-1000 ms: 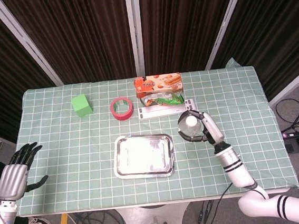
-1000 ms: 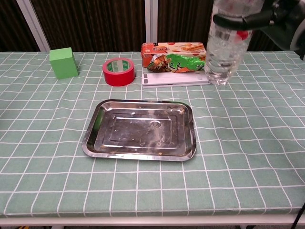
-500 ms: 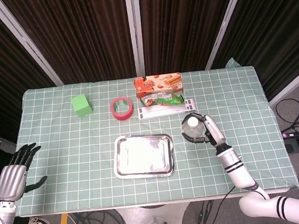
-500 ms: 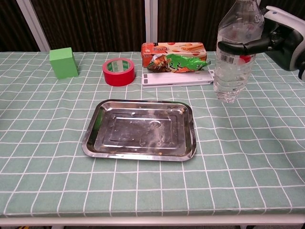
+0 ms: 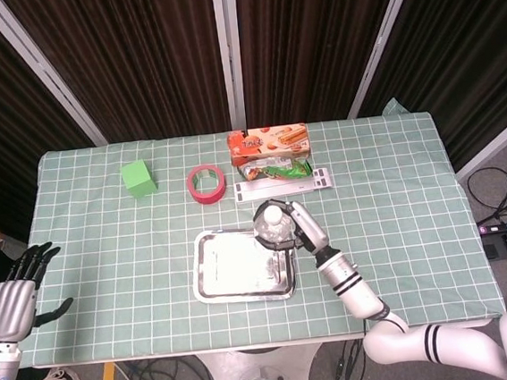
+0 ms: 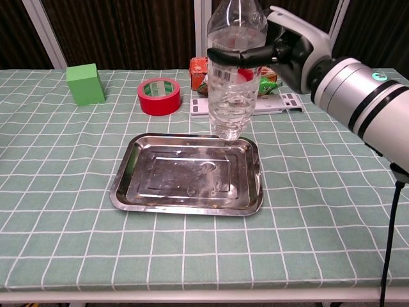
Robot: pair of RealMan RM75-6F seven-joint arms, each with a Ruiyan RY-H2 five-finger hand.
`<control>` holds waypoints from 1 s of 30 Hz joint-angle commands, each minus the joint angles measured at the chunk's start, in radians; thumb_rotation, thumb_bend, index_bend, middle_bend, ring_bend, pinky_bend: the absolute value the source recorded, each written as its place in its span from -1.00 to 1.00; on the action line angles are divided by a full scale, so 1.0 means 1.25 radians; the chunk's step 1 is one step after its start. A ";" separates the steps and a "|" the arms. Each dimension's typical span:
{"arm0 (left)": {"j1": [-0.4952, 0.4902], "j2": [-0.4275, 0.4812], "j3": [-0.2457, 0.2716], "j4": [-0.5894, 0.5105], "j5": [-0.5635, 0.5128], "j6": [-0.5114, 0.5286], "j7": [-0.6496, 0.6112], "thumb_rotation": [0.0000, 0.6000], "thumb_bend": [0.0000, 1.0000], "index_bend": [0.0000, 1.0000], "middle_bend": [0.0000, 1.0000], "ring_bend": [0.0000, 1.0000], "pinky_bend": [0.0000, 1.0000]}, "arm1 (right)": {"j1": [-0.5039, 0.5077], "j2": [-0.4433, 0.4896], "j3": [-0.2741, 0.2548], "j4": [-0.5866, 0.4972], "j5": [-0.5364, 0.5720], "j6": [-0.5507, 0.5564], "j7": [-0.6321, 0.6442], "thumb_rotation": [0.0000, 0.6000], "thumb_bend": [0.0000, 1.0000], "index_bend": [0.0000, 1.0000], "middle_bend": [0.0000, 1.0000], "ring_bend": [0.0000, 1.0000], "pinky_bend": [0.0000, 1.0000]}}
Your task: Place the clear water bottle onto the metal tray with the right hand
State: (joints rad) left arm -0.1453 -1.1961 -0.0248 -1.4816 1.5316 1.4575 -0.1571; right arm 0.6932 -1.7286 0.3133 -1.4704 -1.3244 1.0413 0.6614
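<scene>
The clear water bottle [image 6: 234,77] stands upright in the air, gripped around its upper body by my right hand [image 6: 287,48]. Its base hangs just above the far right corner of the metal tray [image 6: 153,176]. From the head view the bottle's white cap [image 5: 275,214] shows over the tray's right edge [image 5: 291,267], with my right hand [image 5: 300,228] beside it. The tray [image 5: 234,264] holds nothing else. My left hand [image 5: 14,294] hangs off the table's left edge, fingers spread and holding nothing.
Along the back stand a green block [image 6: 85,84], a red tape roll [image 6: 159,96], an orange snack box [image 5: 268,140], a green snack bag [image 5: 275,168] and a white power strip [image 5: 276,186]. Checked cloth covers the table [image 6: 319,192].
My right hand has carried the bottle leftward, from the cloth right of the tray to above the tray's far right corner. The left hand has shifted slightly.
</scene>
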 commanded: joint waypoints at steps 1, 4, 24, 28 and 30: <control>-0.001 0.000 -0.003 0.003 -0.001 -0.001 -0.005 1.00 -0.58 -0.64 -0.63 -0.81 -0.65 | 0.018 -0.056 -0.017 0.068 0.003 -0.018 0.000 1.00 -0.22 0.29 0.09 -0.22 0.01; -0.004 0.001 -0.008 0.005 -0.002 0.000 -0.012 1.00 -0.58 -0.64 -0.63 -0.81 -0.65 | 0.028 -0.087 -0.023 0.111 0.001 -0.033 0.017 1.00 -0.22 0.29 0.09 -0.22 0.01; -0.007 0.002 0.006 0.030 0.009 -0.013 -0.036 1.00 -0.57 -0.64 -0.63 -0.81 -0.66 | 0.063 -0.156 -0.064 0.261 -0.074 -0.068 0.121 1.00 -0.91 0.14 0.00 -0.31 -0.03; -0.006 0.001 0.007 0.030 0.013 -0.010 -0.037 1.00 -0.57 -0.64 -0.63 -0.81 -0.66 | 0.064 -0.148 -0.074 0.270 -0.094 -0.059 0.138 1.00 -1.00 -0.09 -0.03 -0.43 -0.14; -0.007 0.001 0.007 0.029 0.014 -0.011 -0.035 1.00 -0.57 -0.64 -0.63 -0.81 -0.66 | 0.064 -0.140 -0.080 0.269 -0.100 -0.061 0.138 1.00 -1.00 -0.22 -0.09 -0.51 -0.23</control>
State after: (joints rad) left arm -0.1533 -1.1950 -0.0160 -1.4456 1.5485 1.4443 -0.2013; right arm 0.7730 -1.9084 0.2167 -1.1336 -1.4455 0.9662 0.8326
